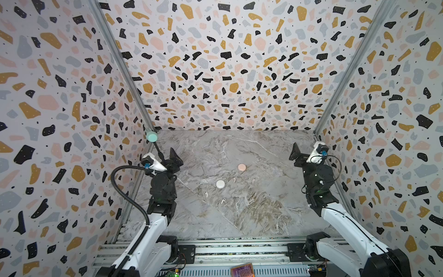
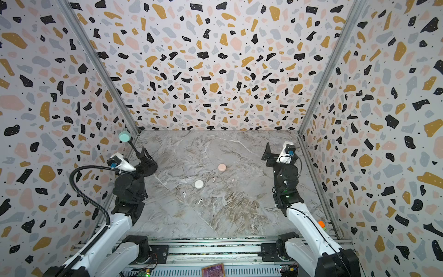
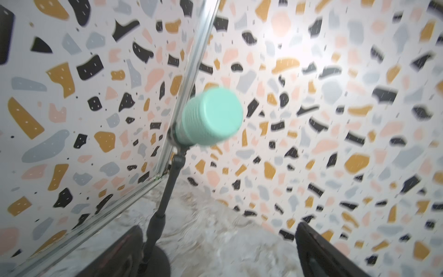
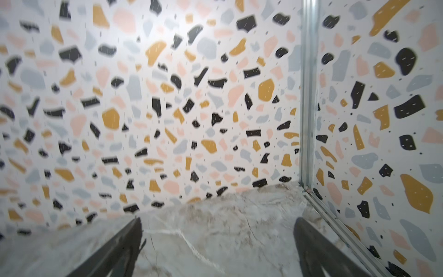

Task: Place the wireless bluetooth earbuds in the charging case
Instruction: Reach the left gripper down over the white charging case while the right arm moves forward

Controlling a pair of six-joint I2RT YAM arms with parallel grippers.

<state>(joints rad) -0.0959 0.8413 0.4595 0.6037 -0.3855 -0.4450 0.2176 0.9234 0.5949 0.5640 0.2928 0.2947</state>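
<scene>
1. Four tiny earbuds (image 1: pixel 223 201) are lying loose mid-worktop (image 1: pixel 263 215), near the round white case (image 1: pixel 220 184) and pink case (image 1: pixel 241 167).
2. They are probably handling light, hard and slippery; pinching across the stem looks safest.
3. The left end effector (image 3: pixel 218 230) and right end effector (image 4: pixel 218 223) are hanging wide open and empty, far out at the sides.

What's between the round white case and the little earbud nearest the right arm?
Another tiny stemmed earbud lies there, between the round white plastic case and that far earbud, touching neither. Both top views show it.
</scene>
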